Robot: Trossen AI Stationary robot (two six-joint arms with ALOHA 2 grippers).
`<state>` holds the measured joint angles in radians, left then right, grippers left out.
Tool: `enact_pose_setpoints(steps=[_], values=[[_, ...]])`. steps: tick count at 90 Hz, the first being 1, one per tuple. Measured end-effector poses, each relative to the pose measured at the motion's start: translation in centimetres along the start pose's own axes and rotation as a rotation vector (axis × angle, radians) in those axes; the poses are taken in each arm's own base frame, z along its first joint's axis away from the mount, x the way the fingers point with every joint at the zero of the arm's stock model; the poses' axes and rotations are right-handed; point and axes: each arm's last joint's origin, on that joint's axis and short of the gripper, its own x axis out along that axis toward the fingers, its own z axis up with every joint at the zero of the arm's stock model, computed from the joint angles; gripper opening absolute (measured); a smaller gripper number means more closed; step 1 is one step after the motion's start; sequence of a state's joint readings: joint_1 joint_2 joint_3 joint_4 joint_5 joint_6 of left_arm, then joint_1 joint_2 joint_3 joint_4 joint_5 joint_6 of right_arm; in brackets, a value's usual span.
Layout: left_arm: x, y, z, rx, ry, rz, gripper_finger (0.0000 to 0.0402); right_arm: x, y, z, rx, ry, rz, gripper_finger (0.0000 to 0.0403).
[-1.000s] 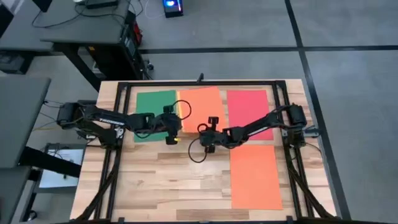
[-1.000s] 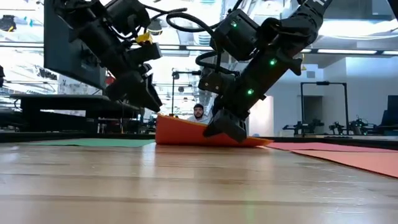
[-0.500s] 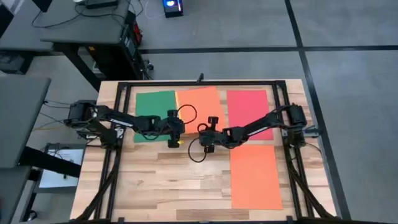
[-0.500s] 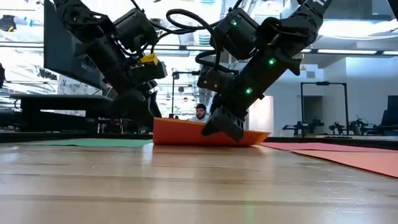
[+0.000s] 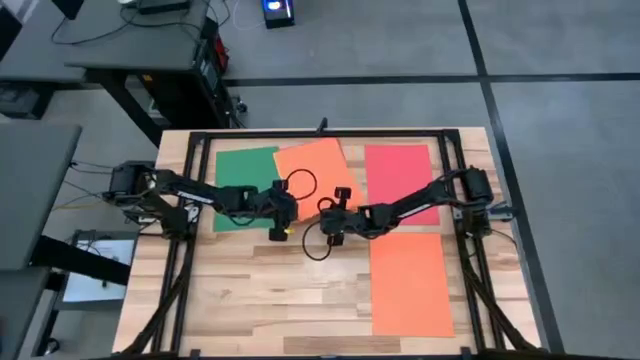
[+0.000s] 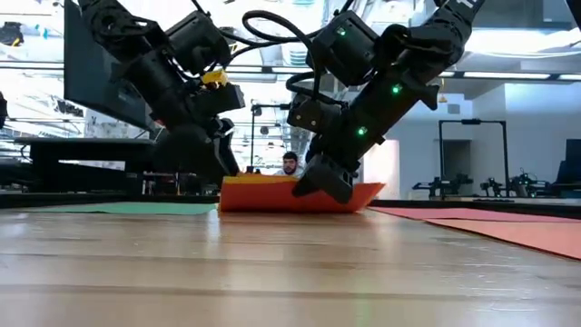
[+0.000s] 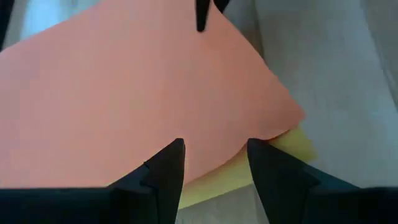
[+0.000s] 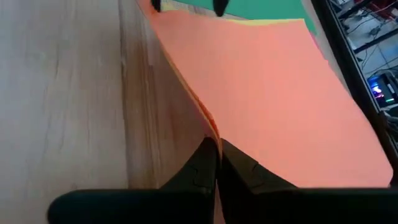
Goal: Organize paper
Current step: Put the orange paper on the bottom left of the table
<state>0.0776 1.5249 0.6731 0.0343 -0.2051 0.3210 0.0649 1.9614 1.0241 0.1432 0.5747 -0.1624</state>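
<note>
Two grippers work the middle orange sheet (image 5: pixel 312 165) at the table's far centre: right gripper (image 8: pixel 214 149) pinched narrow on its near edge, left gripper (image 7: pixel 211 160) wide astride a corner over yellow paper (image 7: pixel 292 144); est. mid-alignment, next req. squaring w/ green sheet (image 5: pixel 243 178).

You had five sheets of paper: two orange sheets (image 5: pixel 312 170) (image 5: pixel 410 285). One green sheet (image 5: pixel 243 180), one pink-red sheet (image 5: pixel 398 175), one yellow sheet (image 7: pixel 273 158).

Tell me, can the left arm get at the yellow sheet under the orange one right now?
Probably yes: the left gripper is open at the corner where the yellow sheet pokes out from under the orange sheet, with nothing between them.
</note>
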Motion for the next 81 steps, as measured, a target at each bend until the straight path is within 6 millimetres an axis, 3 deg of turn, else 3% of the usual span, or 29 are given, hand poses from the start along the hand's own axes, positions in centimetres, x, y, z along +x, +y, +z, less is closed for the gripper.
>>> enact_pose_setpoints(steps=[63,81], values=[[0.0,0.2,0.7,-0.018,-0.072,0.017,0.016,0.3,-0.4,-0.1,0.042,0.007,-0.009,0.0],[1.1,0.2,0.3,-0.041,-0.054,0.022,0.0155,0.2,-0.4,-0.1,0.058,0.01,-0.007,0.0]])
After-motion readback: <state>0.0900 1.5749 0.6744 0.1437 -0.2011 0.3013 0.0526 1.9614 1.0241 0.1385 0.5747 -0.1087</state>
